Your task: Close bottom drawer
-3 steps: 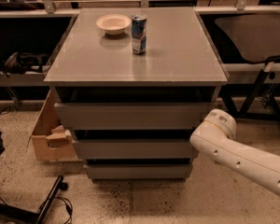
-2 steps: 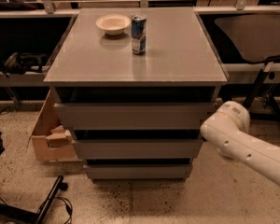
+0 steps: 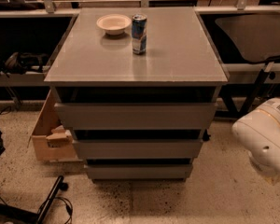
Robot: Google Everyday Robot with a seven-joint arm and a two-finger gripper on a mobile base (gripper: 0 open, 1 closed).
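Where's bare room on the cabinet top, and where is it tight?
Free: the cabinet top right of the can and its whole front half. Crowded: back left, bowl beside can; gripper out of view, arm at right.

Dim, warm light from above — soft blur, deep shadows underneath.

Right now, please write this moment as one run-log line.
bottom drawer: no interior showing | arm: right of cabinet, apart | gripper: out of view
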